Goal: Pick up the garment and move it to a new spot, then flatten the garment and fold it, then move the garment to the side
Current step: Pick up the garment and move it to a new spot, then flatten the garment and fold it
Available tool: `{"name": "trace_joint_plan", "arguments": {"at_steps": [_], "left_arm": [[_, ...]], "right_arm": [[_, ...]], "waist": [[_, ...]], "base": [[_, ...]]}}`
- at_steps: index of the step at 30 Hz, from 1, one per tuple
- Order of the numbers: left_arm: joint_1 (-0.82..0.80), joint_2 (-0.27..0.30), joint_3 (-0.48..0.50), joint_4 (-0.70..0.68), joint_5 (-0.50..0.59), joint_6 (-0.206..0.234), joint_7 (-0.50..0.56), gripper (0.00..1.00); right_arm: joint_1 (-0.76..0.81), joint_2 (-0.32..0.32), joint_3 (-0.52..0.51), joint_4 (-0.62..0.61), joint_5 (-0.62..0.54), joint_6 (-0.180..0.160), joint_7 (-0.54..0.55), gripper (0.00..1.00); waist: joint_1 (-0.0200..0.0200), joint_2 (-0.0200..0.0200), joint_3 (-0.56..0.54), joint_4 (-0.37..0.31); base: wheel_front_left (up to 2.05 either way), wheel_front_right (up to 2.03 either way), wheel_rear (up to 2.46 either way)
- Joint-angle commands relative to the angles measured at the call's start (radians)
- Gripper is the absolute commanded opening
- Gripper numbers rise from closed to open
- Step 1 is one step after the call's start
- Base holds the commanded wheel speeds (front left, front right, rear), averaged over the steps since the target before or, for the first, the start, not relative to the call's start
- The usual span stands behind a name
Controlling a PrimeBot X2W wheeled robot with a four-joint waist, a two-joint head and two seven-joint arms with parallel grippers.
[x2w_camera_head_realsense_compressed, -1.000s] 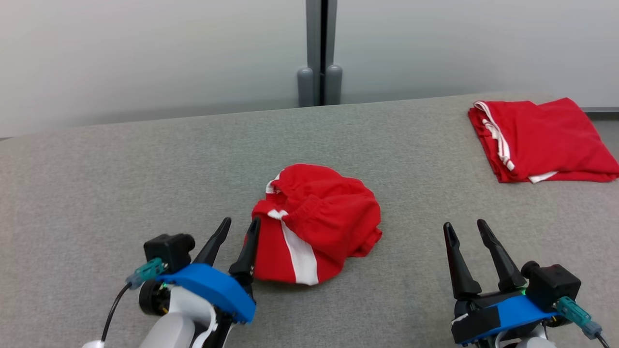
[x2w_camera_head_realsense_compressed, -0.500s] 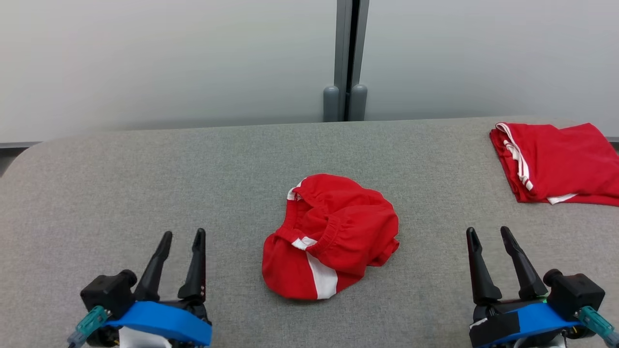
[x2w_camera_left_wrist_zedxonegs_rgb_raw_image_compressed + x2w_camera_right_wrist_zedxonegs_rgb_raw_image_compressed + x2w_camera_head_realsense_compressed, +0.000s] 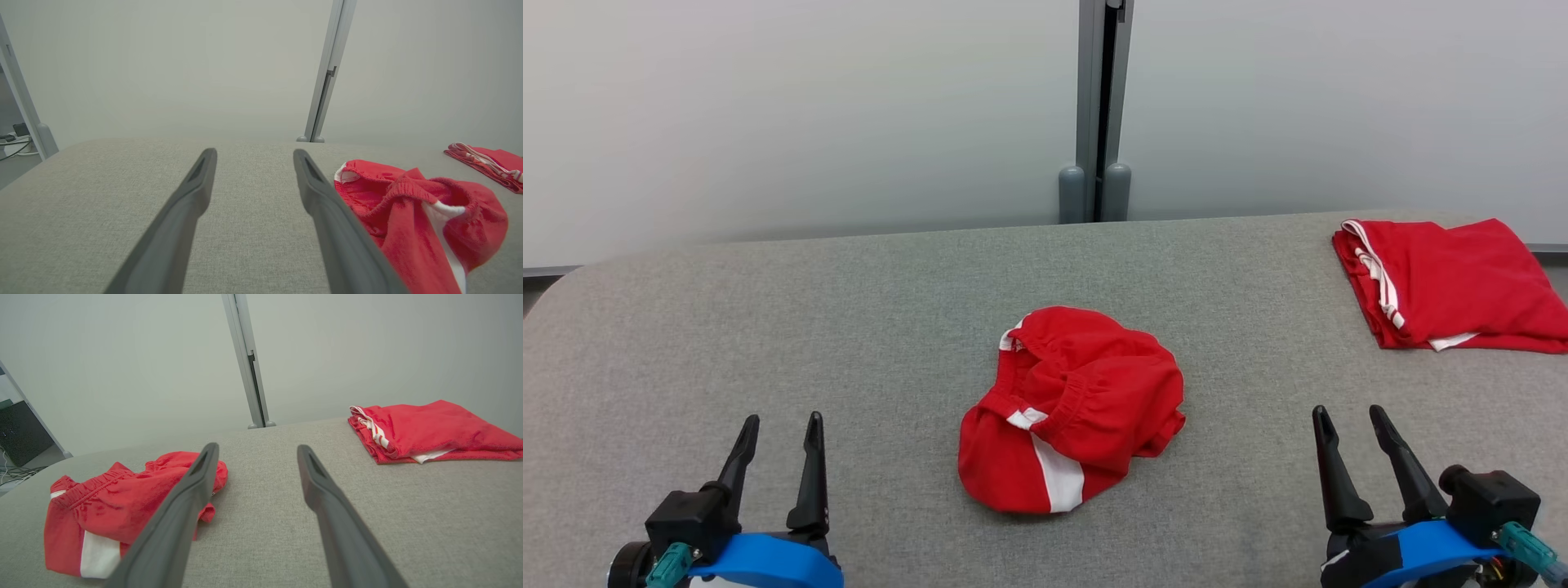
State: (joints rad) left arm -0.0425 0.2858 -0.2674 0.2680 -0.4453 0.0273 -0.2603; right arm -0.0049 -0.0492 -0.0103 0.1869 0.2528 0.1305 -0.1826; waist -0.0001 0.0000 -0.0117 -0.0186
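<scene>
**Both tools empty, crumpled shorts in mid-tabletop**

The left tool [image 3: 783, 419], two long dark fingers on a blue mount, hovers at the near left with its fingers apart and nothing between them. The right tool [image 3: 1347, 410] hovers at the near right, its fingers likewise spread and empty. Both point toward the far side, and neither touches cloth.

Between them, a little farther in, the crumpled red fabric garment with a white side stripe [image 3: 1086, 408] lies in a rounded heap near the middle of the grey fabric-covered tabletop [image 3: 849, 327]. The heap is slightly longer from near left to far right. Its gathered elastic waistband opens at the far-left part, with a white lining edge showing there. The white stripe runs from the middle of the heap toward its near rim. The left tool is well apart from it, the right tool about as far off.

Bare tabletop surrounds the heap, widest on the left out to the rounded far-left corner. At the far right a folded red fabric garment with white trim [image 3: 1445, 282] lies flat close to the far edge. Behind that edge stands a pale wall with a grey upright post [image 3: 1094, 106].
</scene>
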Motion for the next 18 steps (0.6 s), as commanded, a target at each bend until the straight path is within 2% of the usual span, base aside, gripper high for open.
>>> {"name": "trace_joint_plan", "arguments": {"at_steps": [1, 6, 18], "left_arm": [[0.001, 0.004, 0.014, 0.015, -0.001, 0.005, -0.005, 1.00], [-0.002, 0.009, 0.022, 0.050, -0.021, -0.005, 0.000, 1.00], [-0.010, 0.002, 0.013, 0.041, -0.037, 0.000, 0.016, 1.00]], "right_arm": [[0.011, -0.003, -0.001, -0.001, 0.003, 0.001, 0.008, 1.00], [0.016, -0.003, 0.005, -0.002, 0.013, 0.001, 0.024, 1.00], [0.011, -0.003, 0.016, 0.005, 0.024, 0.001, 0.012, 1.00]], "waist": [[0.0001, 0.0000, 0.000, -0.006], [0.0001, 0.0000, 0.005, -0.018], [0.0001, 0.0000, 0.019, -0.019]], "base": [[0.00, 0.00, 0.00], [0.00, 0.00, 0.00], [0.00, 0.00, 0.00]]}}
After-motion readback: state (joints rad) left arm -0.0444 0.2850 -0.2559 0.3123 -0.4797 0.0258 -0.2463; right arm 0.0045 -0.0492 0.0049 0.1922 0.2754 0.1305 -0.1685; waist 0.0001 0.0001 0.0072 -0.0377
